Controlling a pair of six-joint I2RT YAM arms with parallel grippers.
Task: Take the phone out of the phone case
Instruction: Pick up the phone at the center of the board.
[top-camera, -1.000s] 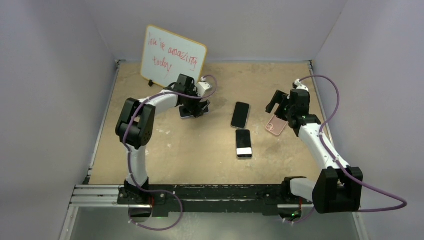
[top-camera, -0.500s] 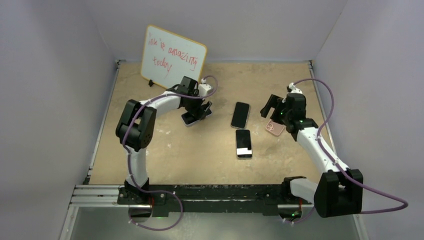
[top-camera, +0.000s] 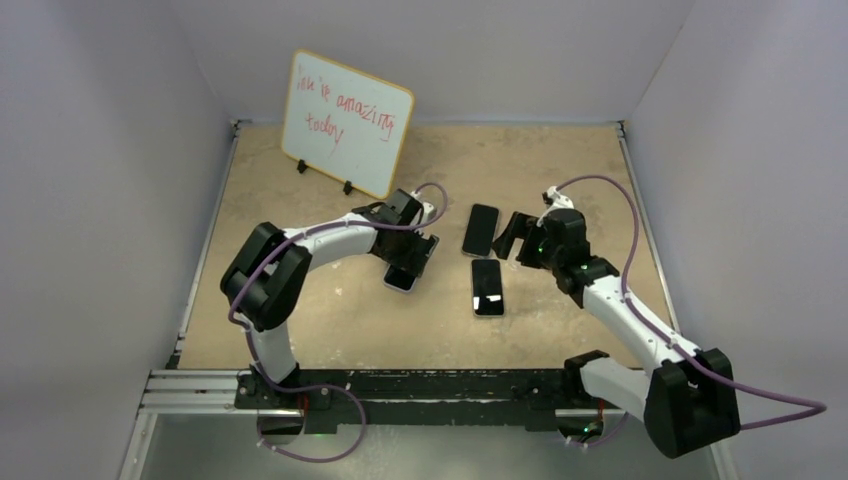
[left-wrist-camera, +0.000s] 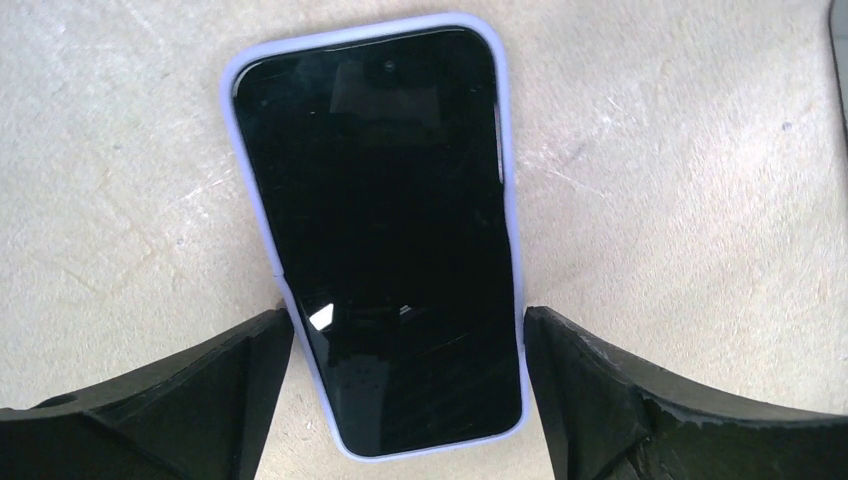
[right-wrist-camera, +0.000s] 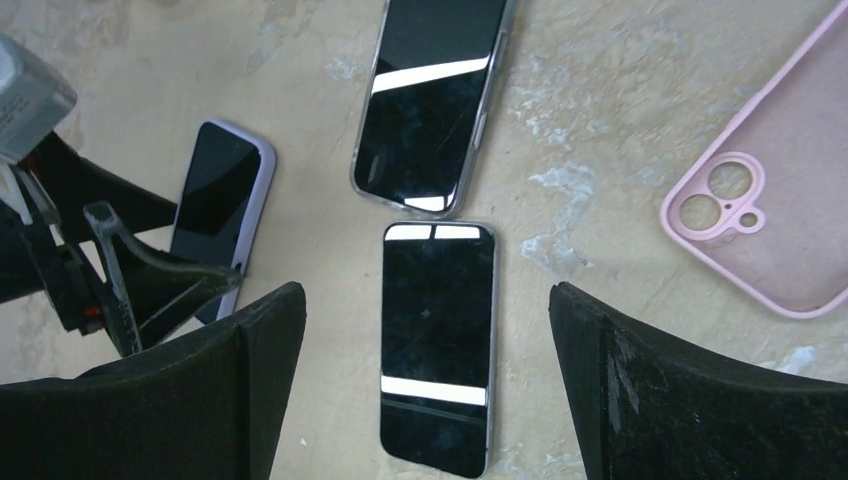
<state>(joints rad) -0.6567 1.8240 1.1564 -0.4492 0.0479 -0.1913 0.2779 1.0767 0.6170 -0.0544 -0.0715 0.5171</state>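
A black phone in a lilac case (left-wrist-camera: 380, 230) lies screen up between the fingers of my left gripper (left-wrist-camera: 405, 320), which is open around the case's long sides near its lower end. It shows in the top view (top-camera: 402, 277) under the left gripper (top-camera: 410, 260), and in the right wrist view (right-wrist-camera: 215, 210). My right gripper (right-wrist-camera: 425, 300) is open and empty, hovering beside a bare black phone (right-wrist-camera: 437, 340). In the top view the right gripper (top-camera: 512, 238) is just right of the two middle phones.
A second black phone in a clear case (right-wrist-camera: 430, 110) lies beyond the bare phone (top-camera: 488, 287). An empty pink case (right-wrist-camera: 770, 220) lies to the right. A whiteboard (top-camera: 345, 122) with red writing stands at the back left.
My left gripper has carried the lilac-cased phone forward and right, towards the table's middle. My right gripper has swung left from over the pink case to just right of the middle phones.
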